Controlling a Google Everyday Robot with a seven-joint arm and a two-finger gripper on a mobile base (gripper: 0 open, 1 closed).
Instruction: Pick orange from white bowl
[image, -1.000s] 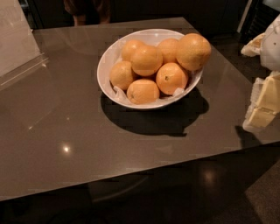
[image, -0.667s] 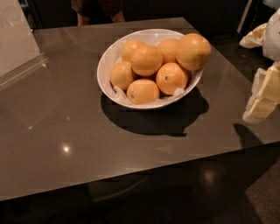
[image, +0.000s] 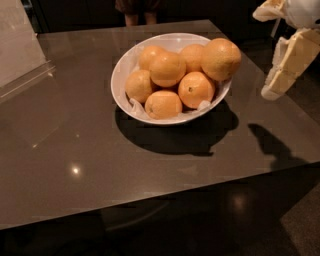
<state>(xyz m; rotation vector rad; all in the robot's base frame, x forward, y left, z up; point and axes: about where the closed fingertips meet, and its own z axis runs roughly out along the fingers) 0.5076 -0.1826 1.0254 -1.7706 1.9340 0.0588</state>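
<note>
The white bowl (image: 121, 75) stands on the dark table, lined with crumpled white paper and holding several oranges. The orange (image: 221, 59), the largest and palest, rests at the bowl's right rim, on top of the others. A smaller, deeper-orange fruit with a dark stem dot (image: 195, 89) lies just below and left of it. My gripper (image: 263, 54) hangs above the table's right edge, to the right of the bowl and a little higher than the orange. Its cream fingers (image: 286, 65) are spread apart with nothing between them.
A clear plastic stand (image: 22, 50) sits at the table's back left. A person's legs (image: 137, 11) show behind the far edge. The table's front edge (image: 165, 192) runs across below the bowl, with dark floor beyond it and on the right.
My gripper has risen and moved slightly left towards the bowl's right side. The bowl and the oranges have not moved.
</note>
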